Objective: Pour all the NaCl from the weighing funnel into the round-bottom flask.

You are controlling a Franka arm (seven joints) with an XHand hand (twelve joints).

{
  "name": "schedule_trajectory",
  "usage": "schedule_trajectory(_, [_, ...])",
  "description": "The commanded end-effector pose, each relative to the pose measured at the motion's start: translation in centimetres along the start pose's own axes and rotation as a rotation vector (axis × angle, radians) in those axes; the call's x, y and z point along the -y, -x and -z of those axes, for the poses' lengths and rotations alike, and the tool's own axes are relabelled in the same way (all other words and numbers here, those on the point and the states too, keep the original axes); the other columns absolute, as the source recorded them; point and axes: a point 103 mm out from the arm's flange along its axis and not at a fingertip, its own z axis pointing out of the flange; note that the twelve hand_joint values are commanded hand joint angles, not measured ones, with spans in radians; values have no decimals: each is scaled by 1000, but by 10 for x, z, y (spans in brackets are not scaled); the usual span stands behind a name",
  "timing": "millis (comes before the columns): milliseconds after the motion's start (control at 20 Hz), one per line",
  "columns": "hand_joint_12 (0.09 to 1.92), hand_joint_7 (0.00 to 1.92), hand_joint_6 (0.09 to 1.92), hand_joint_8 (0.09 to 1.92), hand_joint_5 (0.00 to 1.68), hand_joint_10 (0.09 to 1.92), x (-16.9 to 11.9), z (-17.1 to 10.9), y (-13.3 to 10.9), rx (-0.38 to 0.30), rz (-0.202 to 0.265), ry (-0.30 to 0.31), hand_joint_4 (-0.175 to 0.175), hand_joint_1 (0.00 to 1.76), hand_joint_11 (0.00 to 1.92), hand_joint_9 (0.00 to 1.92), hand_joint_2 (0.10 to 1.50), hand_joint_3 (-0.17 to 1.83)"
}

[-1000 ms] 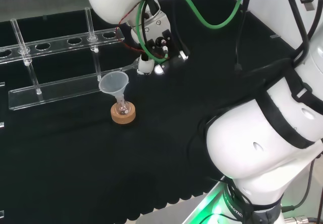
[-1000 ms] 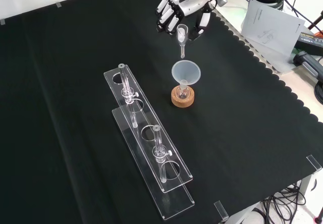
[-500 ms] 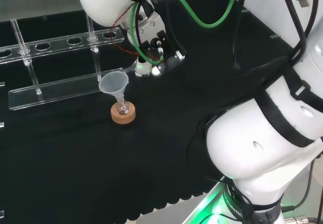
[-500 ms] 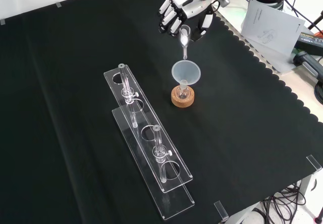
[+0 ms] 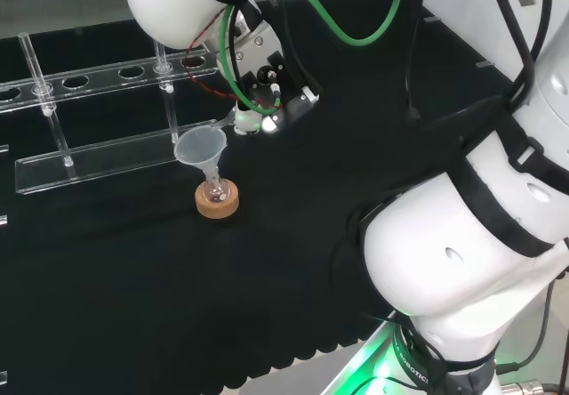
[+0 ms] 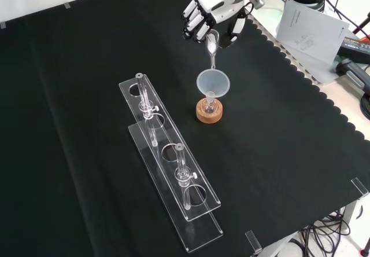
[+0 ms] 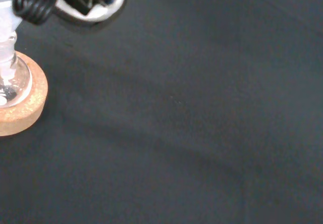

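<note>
Tilting further than 1 second ago, the weighing funnel (image 6: 211,44) now slants in the front view, its narrow stem reaching toward the rim of the plastic funnel (image 6: 213,83) seated in the round-bottom flask (image 6: 210,103). The hand (image 6: 215,17) has its fingers curled around the weighing funnel's wide end, just above and behind the plastic funnel. The flask rests on a cork ring (image 5: 217,201) beside the clear rack (image 6: 169,177). Salt could spill onto the cloth if the stem tip sits outside the rim, or a nudge could topple the top-heavy flask.
</note>
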Motion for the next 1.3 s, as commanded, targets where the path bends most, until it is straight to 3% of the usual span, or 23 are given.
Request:
schedule_trajectory(50, [1125, 601, 821, 648, 1174, 376, 0, 1, 2, 25, -3, -2, 175, 1091, 745, 960, 728, 590])
schedule_trajectory(1300, [1120, 596, 826, 644, 1171, 366, -4, 10, -3, 111, 4, -30, 175, 1090, 741, 956, 729, 591])
